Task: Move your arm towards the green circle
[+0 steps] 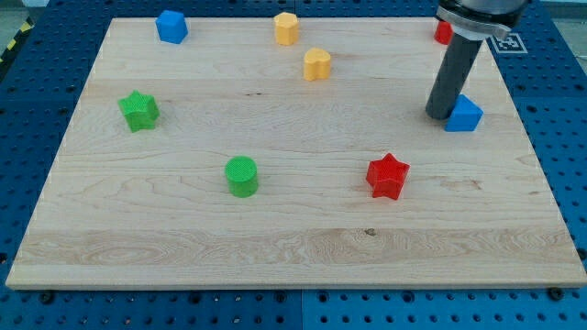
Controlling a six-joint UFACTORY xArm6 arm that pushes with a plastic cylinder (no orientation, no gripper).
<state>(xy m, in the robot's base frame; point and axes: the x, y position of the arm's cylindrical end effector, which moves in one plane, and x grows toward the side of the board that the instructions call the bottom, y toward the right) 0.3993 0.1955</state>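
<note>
Evidently little of the task has been accomplished, judging from how things lie: the green circle (pixel 242 175) sits in the lower middle of the wooden board (pixel 275 247), while my tip (pixel 439 115) is planted far off at the view's right, well apart from it. The whole crossing of the board, leftward and somewhat toward the view's bottom, is judged to be left. No fingers are carried by this arm; only a straight dark rod is seen, so nothing can be opened, closed or gripped, and nothing is held. The tip is found just beside the blue block (pixel 465 114), at that block's left edge; contact seems likely, though it cannot be told for certain. A red block (pixel 444 33) is partly hidden behind the rod at the view's top right, its shape not to be made out. Between tip and target, the red star (pixel 387 175) lies a little below the straight line and would be passed closely, so some care is judged to be needed there. Elsewhere are seen a green star (pixel 139 110) at the left, a blue block (pixel 171 26) at the top left, and a yellow block (pixel 286 27) and a yellow heart (pixel 317 64) near the top middle, none of them near the path.
</note>
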